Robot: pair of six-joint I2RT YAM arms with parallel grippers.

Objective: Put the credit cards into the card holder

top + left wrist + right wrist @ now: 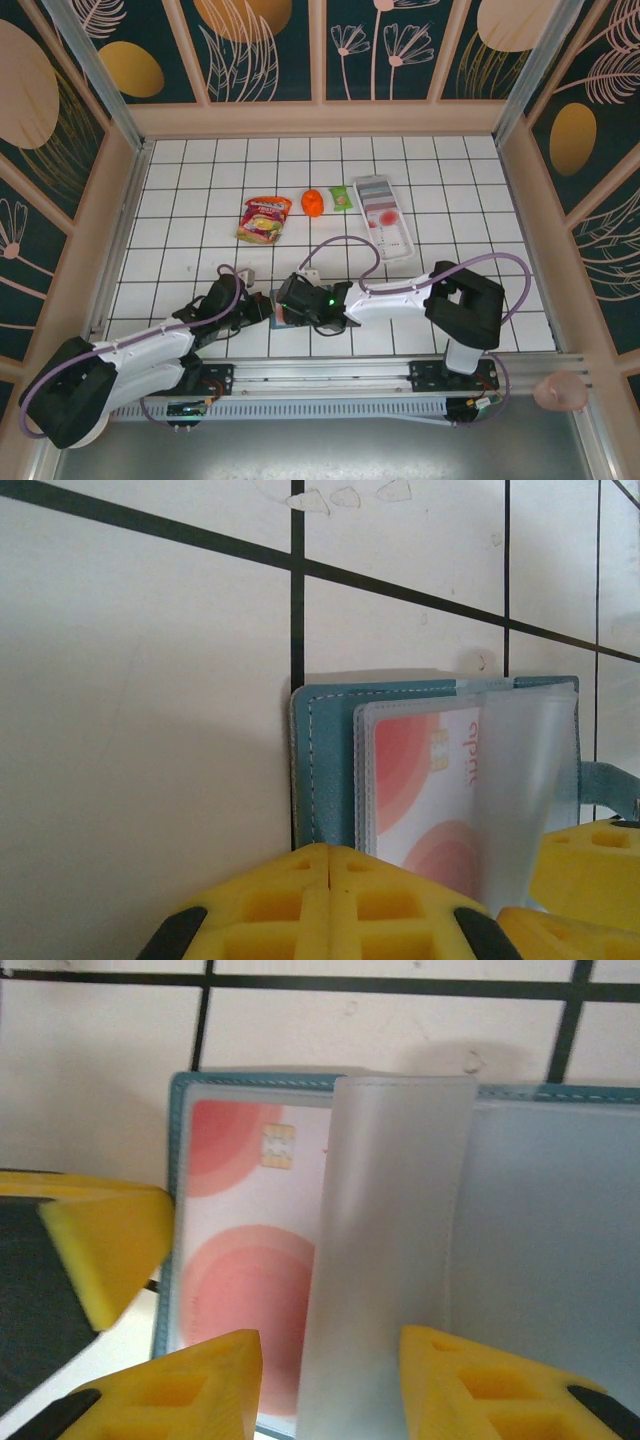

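Right wrist view: one credit card (250, 1260) lies in the open card holder (560, 1240) on the table.
Right gripper (330, 1360), fingers apart, straddles the holder's raised clear sleeve (390, 1210); left gripper (328, 865), fingers together, sits at the holder's left edge.

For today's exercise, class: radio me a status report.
Left fingers shut at wallet edge. Right fingers open, straddling upright sleeve. One card pocketed. In the way: that sleeve.

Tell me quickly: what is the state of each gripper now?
Left gripper: shut at the card holder's edge; whether it pinches it cannot be told.
Right gripper: open, clear sleeve between its fingers.
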